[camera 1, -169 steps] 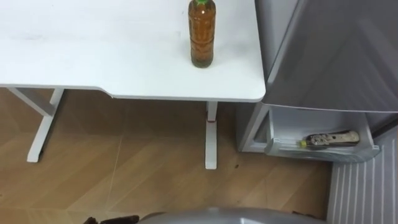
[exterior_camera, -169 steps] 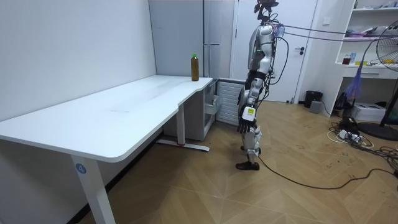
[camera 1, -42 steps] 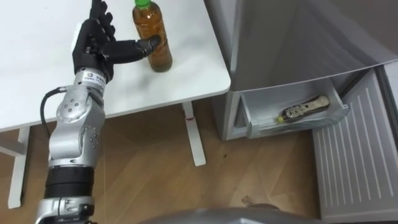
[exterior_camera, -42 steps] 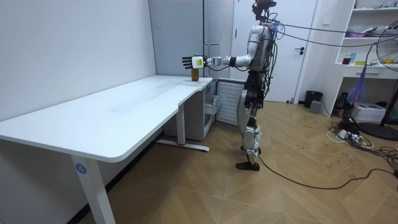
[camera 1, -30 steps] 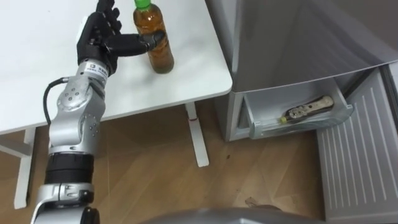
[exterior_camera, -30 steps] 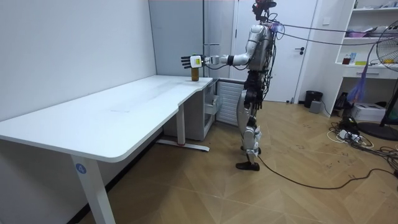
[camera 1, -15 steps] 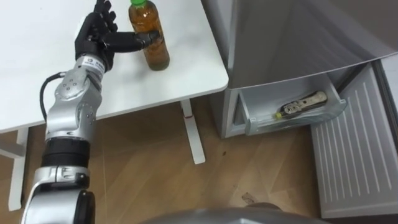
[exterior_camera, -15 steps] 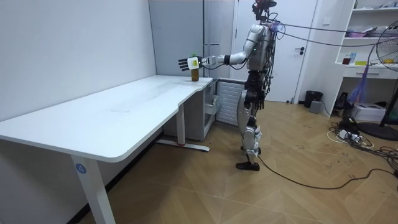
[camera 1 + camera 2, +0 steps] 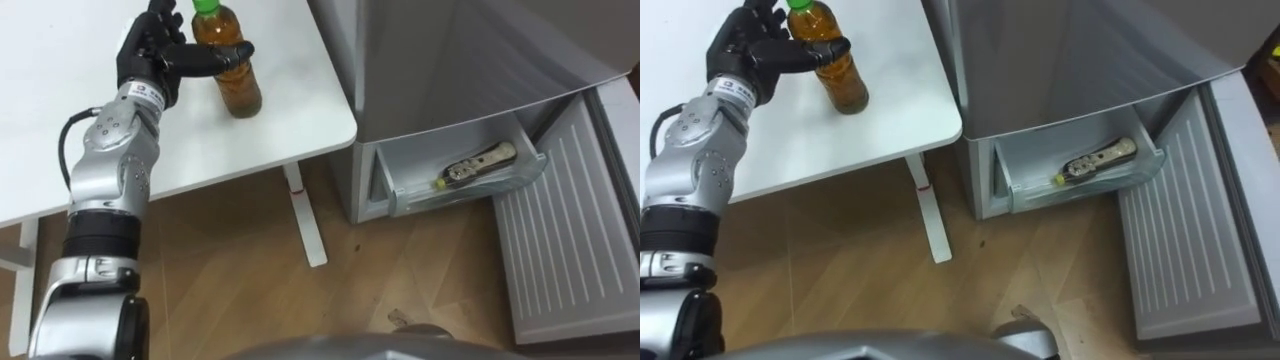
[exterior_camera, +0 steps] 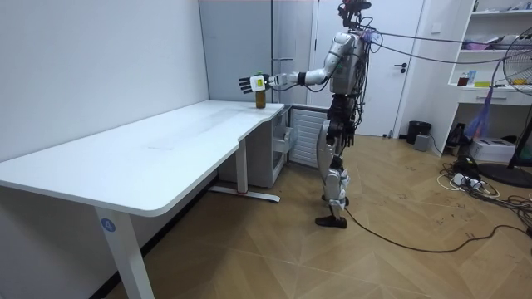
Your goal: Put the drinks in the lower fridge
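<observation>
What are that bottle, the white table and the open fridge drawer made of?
The bottle: likely clear plastic; the brown drink shows through its ribbed wall. The table: smooth matt white top, perhaps laminate, on white metal-looking legs. The fridge drawer: probably pale translucent plastic, with thin glossy walls around another bottle lying inside.

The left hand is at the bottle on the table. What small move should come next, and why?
Probably curl the left hand round the bottle before lifting: its thumb lies across the bottle's front, but the fingers look straight, so the grip seems not closed yet.
</observation>
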`<state>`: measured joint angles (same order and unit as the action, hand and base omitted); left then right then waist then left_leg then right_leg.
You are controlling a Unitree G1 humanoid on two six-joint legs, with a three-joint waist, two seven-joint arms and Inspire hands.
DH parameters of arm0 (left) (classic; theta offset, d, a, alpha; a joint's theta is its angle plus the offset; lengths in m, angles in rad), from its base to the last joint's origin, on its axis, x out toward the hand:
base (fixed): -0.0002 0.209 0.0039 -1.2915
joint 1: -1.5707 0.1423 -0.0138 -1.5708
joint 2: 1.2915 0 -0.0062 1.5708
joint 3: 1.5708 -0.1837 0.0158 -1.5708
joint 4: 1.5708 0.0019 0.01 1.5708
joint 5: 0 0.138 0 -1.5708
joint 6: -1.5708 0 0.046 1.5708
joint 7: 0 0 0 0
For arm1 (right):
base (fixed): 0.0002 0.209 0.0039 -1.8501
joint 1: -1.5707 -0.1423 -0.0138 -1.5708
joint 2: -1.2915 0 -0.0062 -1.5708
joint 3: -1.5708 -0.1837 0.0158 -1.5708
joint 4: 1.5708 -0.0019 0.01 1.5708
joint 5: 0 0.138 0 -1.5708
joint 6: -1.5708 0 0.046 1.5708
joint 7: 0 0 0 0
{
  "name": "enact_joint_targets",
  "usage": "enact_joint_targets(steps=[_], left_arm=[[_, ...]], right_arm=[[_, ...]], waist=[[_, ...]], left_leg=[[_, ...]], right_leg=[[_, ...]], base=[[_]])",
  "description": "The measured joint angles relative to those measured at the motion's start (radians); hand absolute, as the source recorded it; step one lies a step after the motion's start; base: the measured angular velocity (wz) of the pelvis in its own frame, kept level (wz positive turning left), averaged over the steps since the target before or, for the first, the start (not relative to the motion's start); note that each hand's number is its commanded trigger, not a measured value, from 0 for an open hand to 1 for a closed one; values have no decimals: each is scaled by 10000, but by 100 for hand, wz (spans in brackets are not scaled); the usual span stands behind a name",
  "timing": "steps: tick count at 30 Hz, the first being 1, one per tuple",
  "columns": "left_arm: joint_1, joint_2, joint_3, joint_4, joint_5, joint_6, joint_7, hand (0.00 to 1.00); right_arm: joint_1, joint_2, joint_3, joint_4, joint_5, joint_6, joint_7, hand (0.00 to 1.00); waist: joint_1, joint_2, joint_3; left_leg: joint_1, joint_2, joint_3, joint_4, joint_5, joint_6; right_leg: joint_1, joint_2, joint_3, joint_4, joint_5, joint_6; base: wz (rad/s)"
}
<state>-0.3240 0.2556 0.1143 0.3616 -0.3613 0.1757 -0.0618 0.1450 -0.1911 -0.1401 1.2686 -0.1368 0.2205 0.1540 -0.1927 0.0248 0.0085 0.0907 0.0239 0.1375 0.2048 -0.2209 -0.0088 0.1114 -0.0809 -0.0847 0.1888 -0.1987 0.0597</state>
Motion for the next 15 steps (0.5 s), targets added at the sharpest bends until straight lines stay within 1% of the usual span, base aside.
enact_joint_targets(steps=[5,8,11,13,14,15], left_arm=[[-42,8,0,0,1,7,-123,0],[-85,8,-1,1,0,102,-200,0],[-85,9,-1,88,-4,139,-396,0],[-89,8,-2,234,-3,145,-497,0],[-89,8,-9,292,-2,154,-602,54],[-89,7,-10,327,-2,165,-681,86]], right_arm=[[38,0,-5,3,-21,-1,2,0],[19,-1,-23,-30,-34,-8,-10,0],[24,0,-109,-33,-35,-10,-15,0],[19,-1,-112,-48,-38,-11,-33,0],[20,0,-113,-46,-38,-10,-33,0],[32,0,-116,-44,-39,-9,-33,0]], waist=[[-16,11,-13],[-35,17,-17],[-129,19,-18],[-224,43,-33],[-245,59,-40],[-260,73,-46]], left_leg=[[9,0,1,14,1,0],[5,4,26,15,1,0],[72,4,31,9,1,0],[90,4,34,6,1,0],[89,4,38,4,1,0],[89,5,38,2,1,0]], right_leg=[[-20,0,6,-3,0,0],[-45,0,6,7,0,-1],[26,-2,8,12,1,-1],[50,-2,8,11,1,-1],[49,-2,9,11,1,-1],[51,-1,9,12,1,-1]], base=[[0],[0],[0],[0],[0],[0]])
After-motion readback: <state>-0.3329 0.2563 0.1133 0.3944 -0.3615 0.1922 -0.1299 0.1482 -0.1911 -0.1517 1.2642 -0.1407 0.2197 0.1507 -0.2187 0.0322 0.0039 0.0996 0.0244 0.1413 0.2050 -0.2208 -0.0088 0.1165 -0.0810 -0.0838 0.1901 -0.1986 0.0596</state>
